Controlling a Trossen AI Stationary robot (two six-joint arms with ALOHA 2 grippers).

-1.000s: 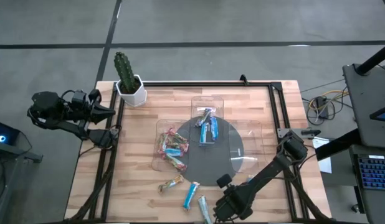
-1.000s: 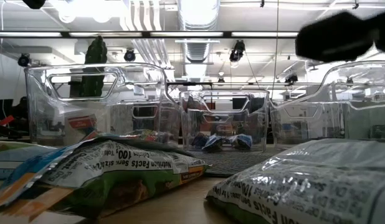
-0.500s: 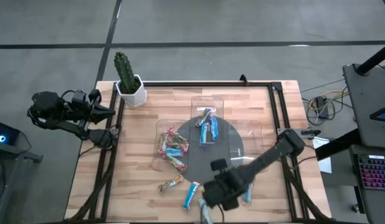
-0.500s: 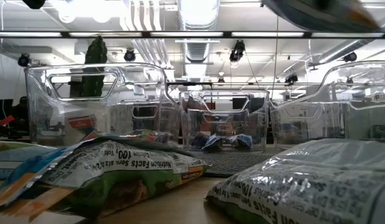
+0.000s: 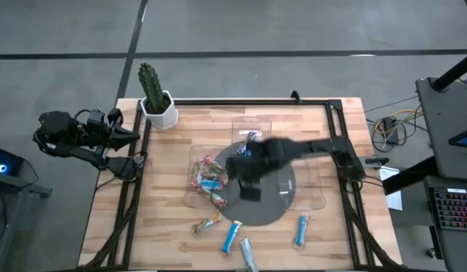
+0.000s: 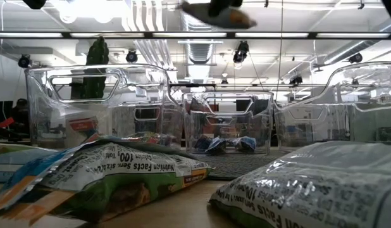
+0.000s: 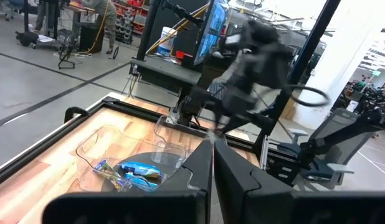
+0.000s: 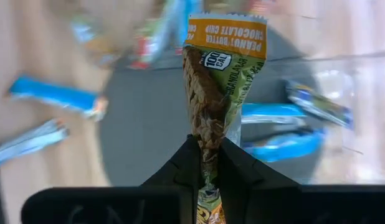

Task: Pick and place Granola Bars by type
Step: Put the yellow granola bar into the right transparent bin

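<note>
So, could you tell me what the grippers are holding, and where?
The right gripper pinches a green bar partway along its wrapper; the left gripper holds nothing.

Green-and-orange granola bar (image 8: 215, 93) held aloft, blue bars (image 5: 232, 236) loose on wood, others seemingly in clear trays (image 5: 205, 175)

Potted cactus (image 5: 153, 92) at table corner, clear plastic trays (image 5: 252, 128) around grey round mat (image 5: 267, 204).

1. The green-and-orange granola bar wrapper (image 8: 212, 93) reads "PEANUT BUTTER CHOCOLATE CHIP", "100 CAL" and "GRANOLA BAR".
2. The nearest green wrapper (image 6: 129, 171) in the low view reads, upside down, "Nutrition Facts" and "100".
</note>
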